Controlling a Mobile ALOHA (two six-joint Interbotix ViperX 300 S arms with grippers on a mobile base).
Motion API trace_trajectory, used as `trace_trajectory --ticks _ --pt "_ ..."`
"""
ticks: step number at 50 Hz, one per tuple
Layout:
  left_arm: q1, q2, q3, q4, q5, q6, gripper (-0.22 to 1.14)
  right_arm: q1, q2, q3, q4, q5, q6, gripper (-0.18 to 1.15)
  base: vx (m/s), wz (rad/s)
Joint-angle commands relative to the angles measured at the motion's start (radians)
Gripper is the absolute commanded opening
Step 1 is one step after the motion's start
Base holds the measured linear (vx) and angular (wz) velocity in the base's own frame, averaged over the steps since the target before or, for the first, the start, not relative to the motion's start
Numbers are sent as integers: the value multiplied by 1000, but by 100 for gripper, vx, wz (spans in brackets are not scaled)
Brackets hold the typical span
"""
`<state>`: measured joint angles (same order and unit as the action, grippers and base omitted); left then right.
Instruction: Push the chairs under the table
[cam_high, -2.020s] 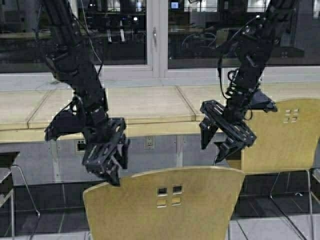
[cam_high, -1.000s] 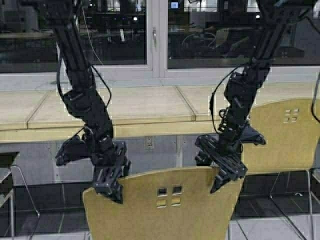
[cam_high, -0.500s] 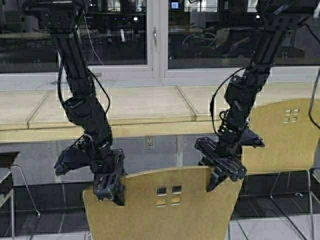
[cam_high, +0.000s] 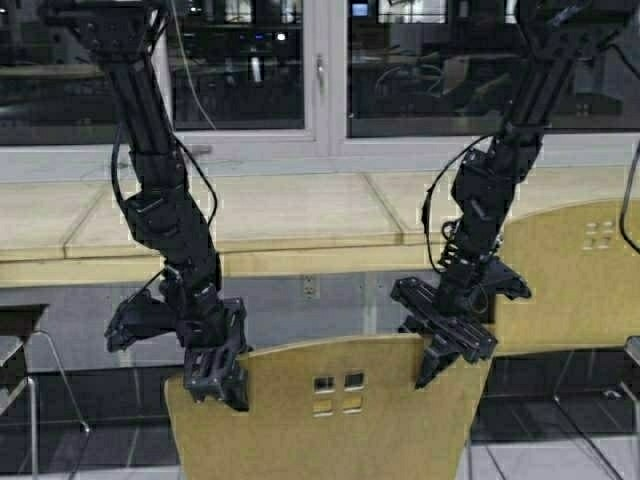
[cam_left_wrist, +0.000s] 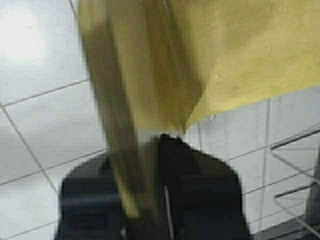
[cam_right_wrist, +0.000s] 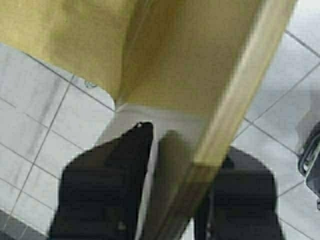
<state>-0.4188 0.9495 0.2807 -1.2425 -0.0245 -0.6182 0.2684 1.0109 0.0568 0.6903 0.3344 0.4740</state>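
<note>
Both arms are down on the near chair (cam_high: 330, 415) right now, one at each top corner of its curved backrest. The left gripper (cam_high: 218, 372) straddles the backrest's left corner, and the left wrist view shows the plywood edge running down between its jaws, which are still closing onto the wood. The right gripper (cam_high: 447, 345) sits over the right corner; from its wrist camera the board's edge passes between the dark fingers (cam_right_wrist: 102, 195) with some daylight on one side, but that hold looks firmer, jaws already stopped against the wood.

The chair stands back from the counter (cam_high: 290, 215), its backrest well short of the thick front edge, seat not yet tucked under. A second chair (cam_high: 575, 275) stands off to the right, its backrest up near the counter's edge.

Here's what worries me. The two holds aren't equally firm, so when the push comes the chair could swivel, one side leading, and go in crooked. The right jaws could also slide along the curved rim and slip off the corner. Those thin legs on tile may catch at a grout line and tip the chair forward. And the neighbouring chair is near enough that a skewed push might knock into it.
</note>
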Motion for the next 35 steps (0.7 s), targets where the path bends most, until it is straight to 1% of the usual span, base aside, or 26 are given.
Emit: trace_trajectory --ticks 1,10,22,26,35 --pt "34 -66 3 11 -29 35 3 23 -34 -9 -12 -9 -114 4 10 11" --pt "38 -72 11 11 -48 37 3 23 -26 18 -14 -25 -117 4 12 12" --pt "58 -72 3 11 -52 44 3 23 -18 15 -11 -41 -129 4 16 9" --pt "72 -71 -2 15 -55 52 3 37 -21 15 -9 -41 -123 4 18 6" --pt "71 -83 12 17 -48 66 3 54 -26 41 -8 -44 -121 4 21 4"
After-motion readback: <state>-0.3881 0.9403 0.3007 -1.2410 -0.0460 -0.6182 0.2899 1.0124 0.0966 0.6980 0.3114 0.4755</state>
